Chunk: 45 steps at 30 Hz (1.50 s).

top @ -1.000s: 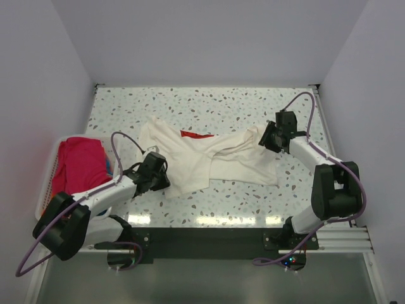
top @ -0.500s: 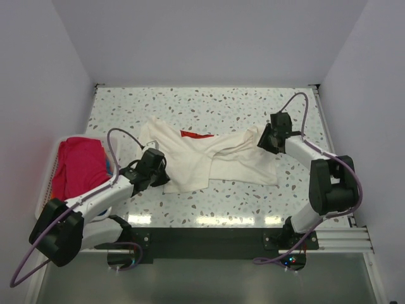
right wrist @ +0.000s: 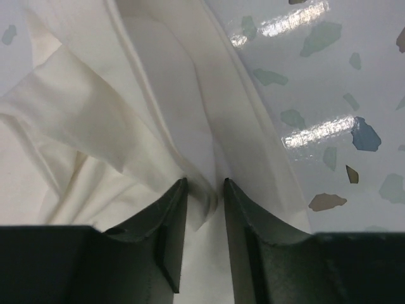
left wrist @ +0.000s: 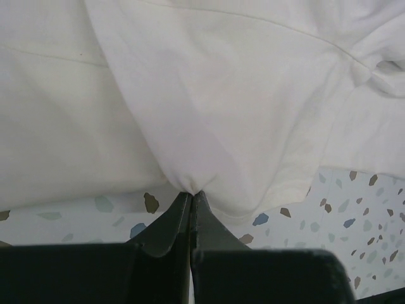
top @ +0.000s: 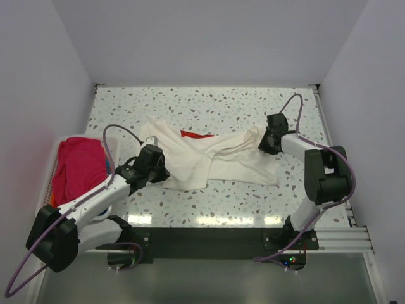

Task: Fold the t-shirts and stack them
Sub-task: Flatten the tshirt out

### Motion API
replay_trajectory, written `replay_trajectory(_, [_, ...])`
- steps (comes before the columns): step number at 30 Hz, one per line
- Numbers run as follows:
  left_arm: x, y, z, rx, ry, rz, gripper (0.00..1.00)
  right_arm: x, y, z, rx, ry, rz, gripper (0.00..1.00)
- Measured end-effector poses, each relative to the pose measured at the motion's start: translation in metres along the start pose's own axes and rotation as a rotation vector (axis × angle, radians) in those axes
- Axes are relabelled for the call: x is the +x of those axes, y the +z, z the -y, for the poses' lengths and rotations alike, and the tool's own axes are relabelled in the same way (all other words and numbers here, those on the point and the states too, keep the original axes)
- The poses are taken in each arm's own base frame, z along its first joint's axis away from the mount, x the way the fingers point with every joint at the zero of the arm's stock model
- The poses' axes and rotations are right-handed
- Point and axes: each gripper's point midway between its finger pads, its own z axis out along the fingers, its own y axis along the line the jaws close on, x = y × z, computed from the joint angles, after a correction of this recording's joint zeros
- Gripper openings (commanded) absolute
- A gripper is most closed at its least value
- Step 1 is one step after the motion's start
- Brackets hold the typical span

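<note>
left hand [left wrist: 191, 193] pinches the white t-shirt [left wrist: 221, 95]; right hand [right wrist: 204, 183], ajar, straddles its fold.

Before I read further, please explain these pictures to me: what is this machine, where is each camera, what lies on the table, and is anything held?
The machine is two robot arms fixed at the near edge of a speckled table. Each ends in a two-finger gripper. The wide picture looks down from above and behind them; the two close pictures come from cameras on the wrists, so the dark fingers there are the robot's own. On the table lies a crumpled white t-shirt with a red print. At the left, a white basket holds a magenta shirt. The left gripper is shut, pinching the white t-shirt's edge. The right gripper has its jaws apart, with a fold of the same shirt between them.
</note>
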Motion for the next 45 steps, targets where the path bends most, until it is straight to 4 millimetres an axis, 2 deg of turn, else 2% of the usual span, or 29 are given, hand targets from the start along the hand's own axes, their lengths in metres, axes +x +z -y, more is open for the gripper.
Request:
replay_trajectory(2, [-0.004,-0.003,0.003,0.007,0.001,0.007,0.0,-0.002,0.001,-0.002,-0.002,0.003,0.003,0.2])
replay_trajectory(3, [-0.006,-0.004,0.005,0.009,0.001,0.011,0.0,-0.004,0.0,-0.003,-0.004,0.005,0.007,0.13])
replay_trajectory(6, [-0.011,-0.007,0.007,0.015,0.006,0.022,0.0,-0.011,-0.001,-0.006,-0.011,0.011,0.022,0.05])
replay_trajectory(9, [-0.016,-0.011,0.009,0.015,0.013,0.036,0.0,-0.016,-0.002,-0.008,-0.009,0.012,0.035,0.0])
replay_trajectory(13, [-0.029,-0.022,0.012,0.02,0.015,0.065,0.0,-0.017,-0.008,-0.006,-0.003,0.006,0.038,0.0])
replay_trajectory(17, [-0.063,-0.042,0.016,0.027,-0.002,0.136,0.0,-0.028,-0.032,-0.009,-0.026,0.009,0.07,0.0])
replay_trajectory(21, [-0.115,-0.08,0.023,0.053,-0.028,0.261,0.0,-0.063,-0.085,-0.024,-0.112,0.026,0.177,0.0])
replay_trajectory(24, [-0.15,-0.119,0.034,0.088,-0.032,0.362,0.0,-0.091,-0.139,-0.035,-0.194,0.041,0.286,0.0])
replay_trajectory(26, [-0.167,-0.147,0.043,0.12,-0.027,0.421,0.0,-0.104,-0.177,-0.038,-0.247,0.051,0.353,0.0])
replay_trajectory(29, [-0.191,-0.203,0.057,0.193,-0.033,0.528,0.0,-0.112,-0.232,-0.035,-0.313,0.063,0.438,0.0])
replay_trajectory(32, [-0.204,-0.261,0.064,0.269,-0.042,0.637,0.0,-0.112,-0.277,-0.028,-0.354,0.066,0.501,0.0])
replay_trajectory(35, [-0.211,-0.302,0.065,0.316,-0.048,0.713,0.0,-0.109,-0.313,-0.021,-0.387,0.062,0.546,0.0])
replay_trajectory(38, [-0.219,-0.33,0.067,0.348,-0.055,0.781,0.0,-0.11,-0.332,-0.022,-0.417,0.056,0.57,0.0])
replay_trajectory(40, [-0.225,-0.326,0.07,0.347,-0.058,0.788,0.0,-0.115,-0.333,-0.028,-0.435,0.049,0.562,0.0])
replay_trajectory(41, [-0.229,-0.318,0.073,0.341,-0.057,0.783,0.0,-0.117,-0.33,-0.033,-0.441,0.047,0.554,0.0])
replay_trajectory(43, [-0.242,-0.292,0.083,0.32,-0.057,0.763,0.0,-0.127,-0.311,-0.048,-0.453,0.04,0.514,0.0])
replay_trajectory(45, [-0.259,-0.257,0.096,0.297,-0.055,0.741,0.0,-0.14,-0.285,-0.069,-0.474,0.039,0.468,0.0])
